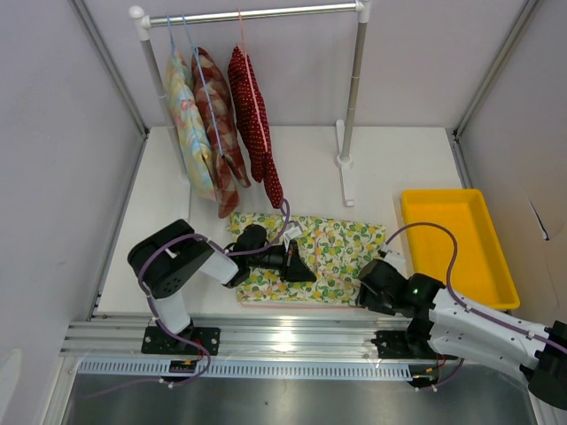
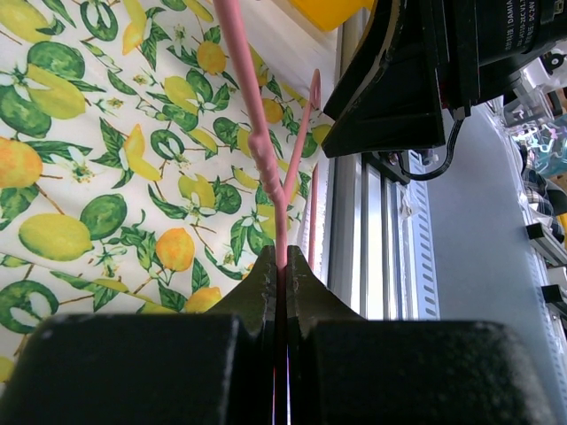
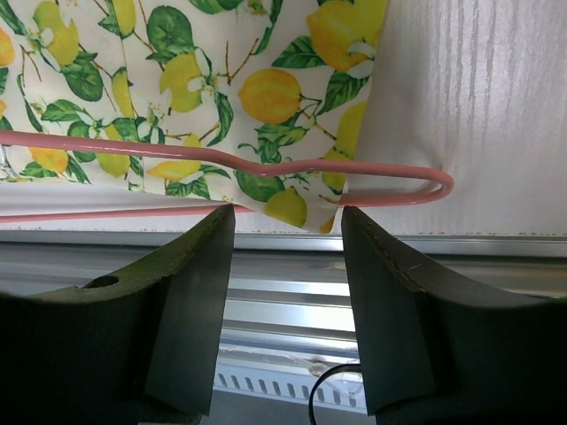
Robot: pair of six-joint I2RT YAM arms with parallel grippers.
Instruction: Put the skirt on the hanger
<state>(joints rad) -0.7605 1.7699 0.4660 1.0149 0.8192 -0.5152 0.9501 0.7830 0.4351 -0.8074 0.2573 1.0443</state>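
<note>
The left end effector clamps the pink hanger, which crosses the skirt; the right end effector stands open beside it.

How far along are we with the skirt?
Done: hanger lies along the near edge of the skirt. In hand: left gripper clamps its wire; right gripper open at the hanger's corner. Left: skirt lies flat on the table, not yet on the hanger.
</note>
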